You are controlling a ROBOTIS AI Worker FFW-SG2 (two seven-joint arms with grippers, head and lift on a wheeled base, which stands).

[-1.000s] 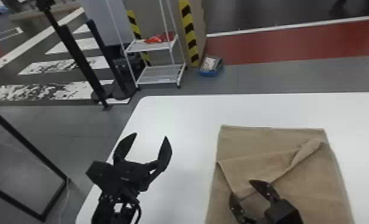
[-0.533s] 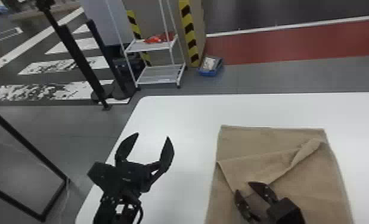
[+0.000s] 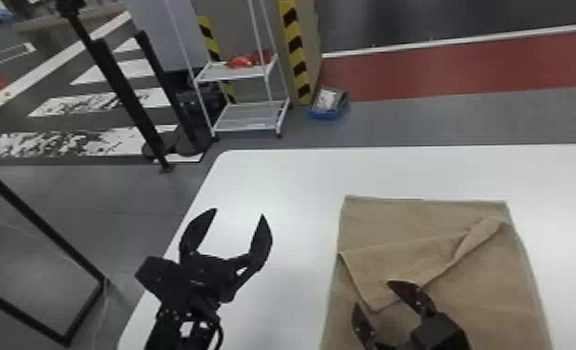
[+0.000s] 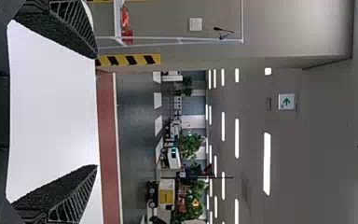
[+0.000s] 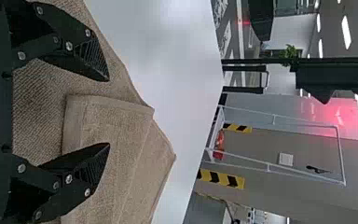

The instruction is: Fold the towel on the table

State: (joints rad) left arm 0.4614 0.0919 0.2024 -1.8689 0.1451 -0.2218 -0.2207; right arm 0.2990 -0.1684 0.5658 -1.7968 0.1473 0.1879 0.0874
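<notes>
A tan towel (image 3: pixel 482 279) lies on the white table (image 3: pixel 291 186), with a loose flap (image 3: pixel 393 265) folded slantwise across its middle. Over the flap's near corner is my right gripper (image 3: pixel 372 292), open, with nothing gripped. In the right wrist view the towel (image 5: pixel 116 140) lies beyond and between the spread fingers of my right gripper (image 5: pixel 108 112). My left gripper (image 3: pixel 240 214) stands open above the table, left of the towel and apart from it. The left wrist view has my left gripper (image 4: pixel 97 112) with its fingers wide apart and nothing between them.
The table's left edge (image 3: pixel 198 186) runs beneath my left gripper. On the floor beyond the table stand a white wire shelf (image 3: pixel 249 116), a blue bin (image 3: pixel 329 104) and black posts (image 3: pixel 123 93). A black frame (image 3: pixel 40 223) is at the far left.
My right gripper has shifted slightly to the right over the towel, and its fingers stand a bit wider apart than at first. My left gripper has moved a little to the right. The towel looks unchanged.
</notes>
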